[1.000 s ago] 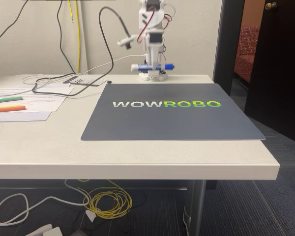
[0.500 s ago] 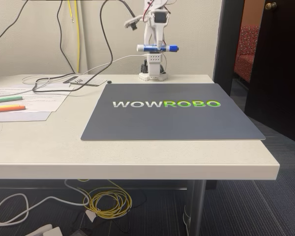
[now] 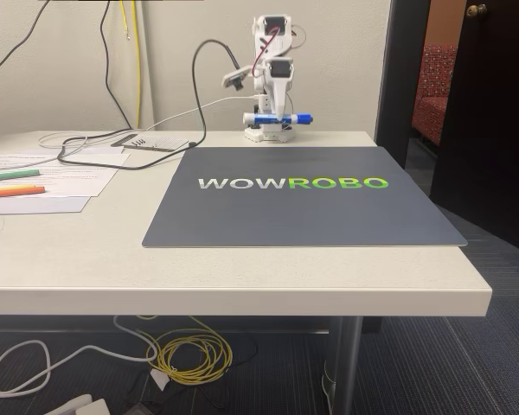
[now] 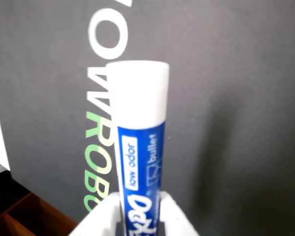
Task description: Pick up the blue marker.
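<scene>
- Slim white-barrelled, blue-capped blue marker (image 3: 278, 117) is pinched crosswise in the white fingers (image 4: 179, 222), lifted clear above the counter's (image 3: 242, 272) far edge.
- Pick-up looks essentially done.

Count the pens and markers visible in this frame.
3. The blue marker is held crosswise in the gripper above the table's far edge; the green highlighter and orange highlighter lie on papers at left.

I am looking into an office: a pale laminate worktop (image 3: 242, 277) stands on dark carpet tiles (image 3: 432, 363) against a plain beige wall (image 3: 60, 60), with printed paper sheets (image 3: 60, 169), loose cables (image 3: 186, 354) underneath, and a dark wooden door (image 3: 484, 112) ajar onto a red upholstered chair (image 3: 432, 91).
</scene>
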{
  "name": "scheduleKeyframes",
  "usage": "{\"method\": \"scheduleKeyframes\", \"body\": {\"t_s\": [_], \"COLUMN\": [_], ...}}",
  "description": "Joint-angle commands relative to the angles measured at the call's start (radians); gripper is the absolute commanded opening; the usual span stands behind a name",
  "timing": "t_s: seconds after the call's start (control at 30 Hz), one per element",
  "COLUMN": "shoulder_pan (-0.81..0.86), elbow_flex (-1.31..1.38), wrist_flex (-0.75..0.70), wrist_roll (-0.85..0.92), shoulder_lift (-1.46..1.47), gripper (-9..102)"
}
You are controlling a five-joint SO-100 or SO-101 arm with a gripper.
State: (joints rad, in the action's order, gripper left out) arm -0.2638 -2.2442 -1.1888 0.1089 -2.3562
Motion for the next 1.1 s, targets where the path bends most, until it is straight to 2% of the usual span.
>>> {"method": "scheduleKeyframes", "body": {"t_s": [0.0,0.27,0.37,0.53,0.7,1.07], "shoulder_pan": [-0.009,-0.029,-0.037,-0.046,-0.051,-0.061], "elbow_flex": [-0.006,-0.012,0.089,0.325,0.382,0.368], "wrist_flex": [0.015,0.017,-0.084,-0.339,-0.491,-0.511], "wrist_roll": [-0.012,-0.052,-0.063,-0.066,-0.057,-0.057], "shoulder_lift": [-0.008,-0.008,0.021,0.074,-0.021,-0.057], "gripper": [0,0,0,0,0,0]}}
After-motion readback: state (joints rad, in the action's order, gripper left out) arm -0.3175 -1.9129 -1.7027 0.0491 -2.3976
